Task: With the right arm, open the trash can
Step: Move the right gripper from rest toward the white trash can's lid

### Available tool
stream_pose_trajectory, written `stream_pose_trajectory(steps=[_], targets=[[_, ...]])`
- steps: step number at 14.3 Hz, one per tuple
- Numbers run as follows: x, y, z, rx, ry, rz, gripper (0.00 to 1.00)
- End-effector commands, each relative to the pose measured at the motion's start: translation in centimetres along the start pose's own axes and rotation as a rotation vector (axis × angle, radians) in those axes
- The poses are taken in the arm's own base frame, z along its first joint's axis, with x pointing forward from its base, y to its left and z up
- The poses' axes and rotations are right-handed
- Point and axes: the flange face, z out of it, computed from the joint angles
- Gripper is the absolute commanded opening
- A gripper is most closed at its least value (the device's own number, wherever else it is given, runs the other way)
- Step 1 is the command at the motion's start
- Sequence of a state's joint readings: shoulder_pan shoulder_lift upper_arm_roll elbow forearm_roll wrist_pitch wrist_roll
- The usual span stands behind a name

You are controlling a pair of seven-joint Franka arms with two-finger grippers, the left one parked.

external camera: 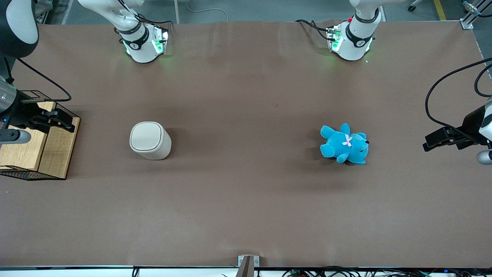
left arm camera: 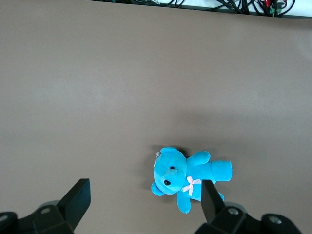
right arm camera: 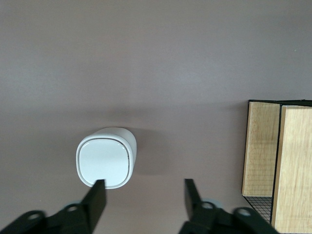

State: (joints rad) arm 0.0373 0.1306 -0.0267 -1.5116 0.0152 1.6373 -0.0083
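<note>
No readable writing, right arm's hand (external camera: 61, 120) spread wide and holding nothing, above the table beside the wire-mesh basket (external camera: 36, 140), cream trash can (external camera: 150, 140) lid shut on the brown worktop (external camera: 246, 200), apart from hand.

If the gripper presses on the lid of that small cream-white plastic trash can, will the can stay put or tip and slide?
The small cream-white plastic trash can looks thin-walled, so probably light and apt to slide on the smooth brown table. It stands upright, taller than wide, lid shut; an off-centre push may tip it. The right arm's gripper, open, hangs above the table beside the can, not touching it.
</note>
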Motion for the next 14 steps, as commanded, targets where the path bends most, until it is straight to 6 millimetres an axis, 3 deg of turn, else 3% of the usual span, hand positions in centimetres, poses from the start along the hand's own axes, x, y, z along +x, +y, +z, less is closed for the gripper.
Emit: stream_pose_trajectory(steps=[1, 7, 11, 14], targets=[[-1.0, -1.5, 0.2, 0.018, -0.062, 0.047, 0.03], [-1.1, -7.6, 6.6, -0.002, -0.207, -0.042, 0.00], [-1.7, -8.8, 11.1, -0.013, -0.281, -0.059, 0.00], [-0.5, -9.9, 13.4, 0.000, -0.267, -0.054, 0.00]])
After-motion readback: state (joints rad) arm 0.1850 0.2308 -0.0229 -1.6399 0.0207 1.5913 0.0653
